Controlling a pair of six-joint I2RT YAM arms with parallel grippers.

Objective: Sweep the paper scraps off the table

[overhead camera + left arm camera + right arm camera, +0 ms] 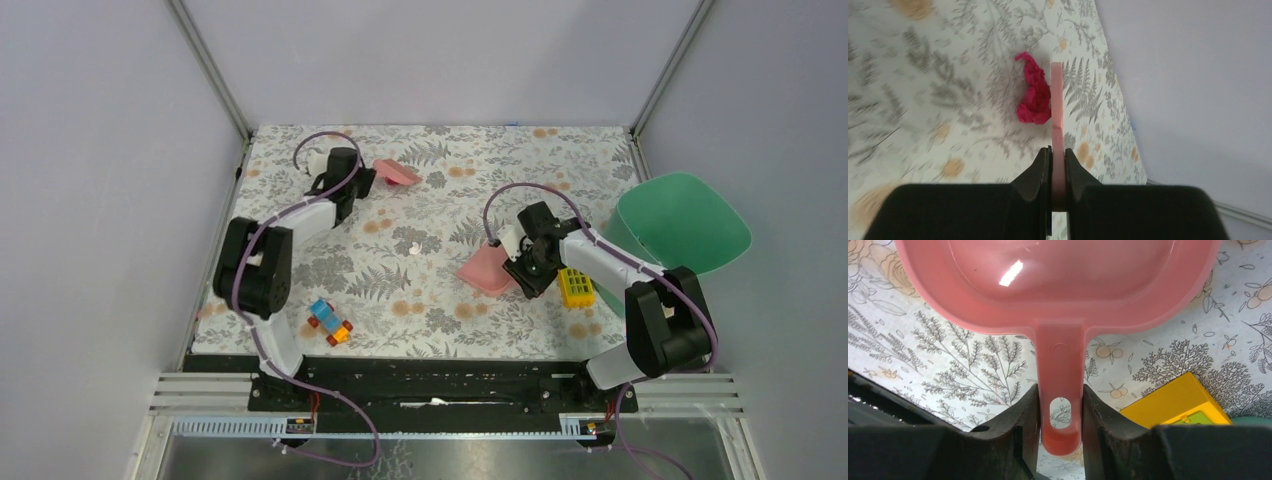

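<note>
My left gripper [1058, 155] is shut on a thin pink sweeper plate [1056, 100], seen edge-on. A crumpled magenta paper scrap [1034, 97] lies right against the plate's left face on the table [923, 100]. In the top view this gripper [362, 184] is left of centre with the plate [397, 172]. A small white paper scrap [412, 249] lies mid-table. My right gripper [1060, 395] is shut on the handle of the pink dustpan [1058, 280], whose pan looks empty. In the top view the dustpan [487, 268] rests right of centre.
A yellow grid-topped block [576, 287] sits just right of the right gripper [522, 265], and shows in the right wrist view [1173, 402]. A colourful toy car lies near the front left. A green bin [680, 225] stands at the table's right edge. Walls close the back and sides.
</note>
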